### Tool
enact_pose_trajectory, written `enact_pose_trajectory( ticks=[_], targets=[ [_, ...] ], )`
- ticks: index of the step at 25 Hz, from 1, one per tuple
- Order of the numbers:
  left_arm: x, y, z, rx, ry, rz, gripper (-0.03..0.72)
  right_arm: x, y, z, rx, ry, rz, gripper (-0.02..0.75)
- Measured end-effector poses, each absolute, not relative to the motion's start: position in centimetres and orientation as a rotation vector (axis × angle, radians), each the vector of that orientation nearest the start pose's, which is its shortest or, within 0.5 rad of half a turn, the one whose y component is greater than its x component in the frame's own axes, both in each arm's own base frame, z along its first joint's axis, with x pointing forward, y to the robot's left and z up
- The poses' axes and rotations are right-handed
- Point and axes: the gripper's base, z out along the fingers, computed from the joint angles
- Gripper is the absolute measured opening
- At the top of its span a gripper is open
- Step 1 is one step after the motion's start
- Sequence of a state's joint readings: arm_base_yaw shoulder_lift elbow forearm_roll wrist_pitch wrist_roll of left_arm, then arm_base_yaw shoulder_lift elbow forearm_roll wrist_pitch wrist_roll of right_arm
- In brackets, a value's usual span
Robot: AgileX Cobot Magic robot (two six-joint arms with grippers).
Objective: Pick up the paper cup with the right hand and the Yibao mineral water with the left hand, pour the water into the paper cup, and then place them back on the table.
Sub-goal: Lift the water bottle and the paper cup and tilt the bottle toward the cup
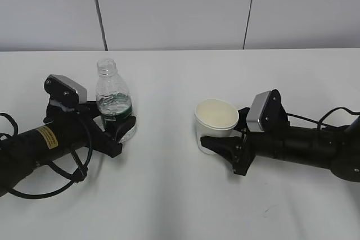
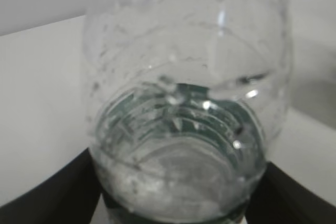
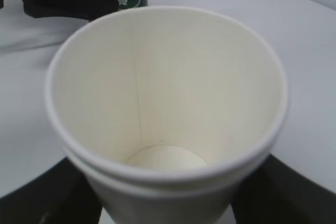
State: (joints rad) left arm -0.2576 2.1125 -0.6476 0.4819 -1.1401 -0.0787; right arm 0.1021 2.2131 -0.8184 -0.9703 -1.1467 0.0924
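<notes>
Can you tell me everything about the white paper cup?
The paper cup is small, plain white outside and cream inside, with a rolled rim and a seam down its inner wall. It stands upright on the table, empty and dry. The right hand has its black fingers on either side of the cup's lower part.

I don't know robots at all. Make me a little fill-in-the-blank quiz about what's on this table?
1. The paper cup is ____ inside.
2. The Yibao mineral water has no ____ on its neck.
3. The label on that bottle is dark ____.
4. The left hand carries a ____ sticker on its body.

Missing words: empty; cap; green; yellow
</notes>
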Motion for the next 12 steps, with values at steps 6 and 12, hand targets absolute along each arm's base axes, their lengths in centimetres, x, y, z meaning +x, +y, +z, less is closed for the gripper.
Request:
enact_pose_trajectory(
  ticks=[6, 12],
  targets=[
    [30.7, -12.1, 8.0, 0.657, 1.737, -0.489, 0.452, 34.8, 10.9, 7.6, -1.053, 1.527, 0.643, 0.47],
    [30.7, -12.1, 8.0, 0.656, 1.737, -0.49, 0.407, 36.3, 11.4, 8.6, -1.077, 1.482, 0.668, 0.469]
  ],
)
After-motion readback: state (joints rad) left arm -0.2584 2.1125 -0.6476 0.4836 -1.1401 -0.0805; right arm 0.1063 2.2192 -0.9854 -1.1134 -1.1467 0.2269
